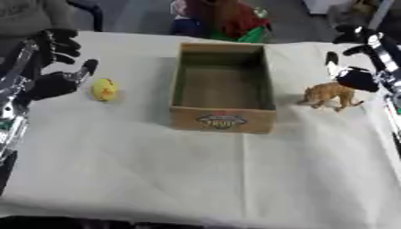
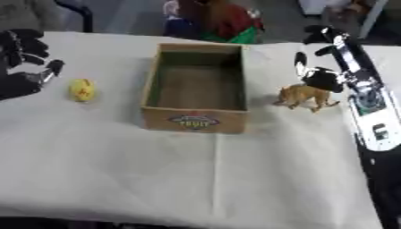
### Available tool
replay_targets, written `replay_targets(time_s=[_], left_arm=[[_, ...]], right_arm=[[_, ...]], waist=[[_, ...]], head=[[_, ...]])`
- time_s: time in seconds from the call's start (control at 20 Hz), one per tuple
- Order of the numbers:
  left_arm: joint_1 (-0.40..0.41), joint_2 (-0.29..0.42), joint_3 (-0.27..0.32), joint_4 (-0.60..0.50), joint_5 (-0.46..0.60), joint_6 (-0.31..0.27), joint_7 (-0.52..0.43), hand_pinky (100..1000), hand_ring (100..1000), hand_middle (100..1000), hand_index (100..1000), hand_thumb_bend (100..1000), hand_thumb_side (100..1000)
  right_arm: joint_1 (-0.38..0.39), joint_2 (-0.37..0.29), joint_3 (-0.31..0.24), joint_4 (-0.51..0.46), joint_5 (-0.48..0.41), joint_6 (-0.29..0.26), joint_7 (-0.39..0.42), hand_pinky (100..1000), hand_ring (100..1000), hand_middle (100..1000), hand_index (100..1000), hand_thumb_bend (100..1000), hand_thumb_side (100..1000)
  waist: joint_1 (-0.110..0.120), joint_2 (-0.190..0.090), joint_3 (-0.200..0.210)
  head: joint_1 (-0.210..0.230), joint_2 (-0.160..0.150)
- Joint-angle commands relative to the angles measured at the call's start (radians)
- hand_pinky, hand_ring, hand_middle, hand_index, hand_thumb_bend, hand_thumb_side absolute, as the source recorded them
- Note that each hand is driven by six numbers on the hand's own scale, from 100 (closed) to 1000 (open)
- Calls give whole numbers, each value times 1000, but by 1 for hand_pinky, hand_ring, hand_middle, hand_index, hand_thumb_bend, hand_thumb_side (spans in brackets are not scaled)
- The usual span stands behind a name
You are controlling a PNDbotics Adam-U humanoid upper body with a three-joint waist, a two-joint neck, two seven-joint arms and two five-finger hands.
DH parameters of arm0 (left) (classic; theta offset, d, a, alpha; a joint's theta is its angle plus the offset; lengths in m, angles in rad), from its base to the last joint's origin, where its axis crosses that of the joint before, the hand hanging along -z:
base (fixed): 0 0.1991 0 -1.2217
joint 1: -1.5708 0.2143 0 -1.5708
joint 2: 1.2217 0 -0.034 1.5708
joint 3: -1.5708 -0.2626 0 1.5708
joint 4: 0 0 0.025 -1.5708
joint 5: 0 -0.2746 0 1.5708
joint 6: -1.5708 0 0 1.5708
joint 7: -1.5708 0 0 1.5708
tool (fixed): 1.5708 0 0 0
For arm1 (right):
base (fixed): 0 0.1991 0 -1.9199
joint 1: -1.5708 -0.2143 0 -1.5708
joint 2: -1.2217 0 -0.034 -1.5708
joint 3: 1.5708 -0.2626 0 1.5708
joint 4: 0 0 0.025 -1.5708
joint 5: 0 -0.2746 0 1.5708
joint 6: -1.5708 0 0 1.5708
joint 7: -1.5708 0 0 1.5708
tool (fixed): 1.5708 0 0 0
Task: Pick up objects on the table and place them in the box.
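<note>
1. The right eye view shows the right forearm's long silver-and-white length running down the picture's edge; the left eye view shows only its upper part. The left eye view in turn shows more of the left arm, silver joints included.
2. The open brown cardboard box (image 1: 222, 87) is the landmark, standing mid-table on the white cloth-covered table (image 1: 203, 179). Its near wall bears a printed label; in the right eye view the word "FRUIT" can be read.
3. There is one small yellow rounded toy (image 1: 104, 89), lying on the cloth to the left of the box, apart from it.
4. There is one orange-brown four-legged toy animal (image 2: 306, 96), standing upright just right of the box.
5. The black left hand (image 1: 53, 83) is left of the box, just beside the yellow toy, fingers spread, holding nothing.
6. The black right hand (image 2: 319, 78) hangs right of the box, directly above the toy animal's back, fingers spread; it does not touch the toy.
</note>
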Motion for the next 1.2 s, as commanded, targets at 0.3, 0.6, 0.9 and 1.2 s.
replay_targets(time_s=[0.3, 0.6, 0.9, 1.2], left_arm=[[-123, 161, -97, 249, -125, 28, -4, 680, 657, 601, 768, 500, 100], [-234, 136, -160, 439, -218, 7, -46, 682, 657, 605, 772, 591, 100], [-314, 82, -187, 578, -325, -8, -85, 684, 656, 612, 779, 641, 100], [-349, 31, -184, 666, -402, -7, -99, 678, 650, 611, 779, 648, 100]], right_arm=[[-15, -14, -1, -7, -2, -3, 5, 715, 840, 674, 877, 100, 100], [-13, -11, 1, -6, -3, -5, 7, 716, 841, 673, 877, 100, 100], [-13, -10, 1, -4, -6, -6, 7, 716, 841, 673, 877, 100, 100], [-12, -6, 1, -3, -8, -7, 8, 715, 841, 672, 878, 100, 100]], waist=[[7, -19, -10], [7, -20, -13], [4, -21, -16], [2, -21, -16]], head=[[9, 5], [12, 5], [11, 5], [11, 5]])
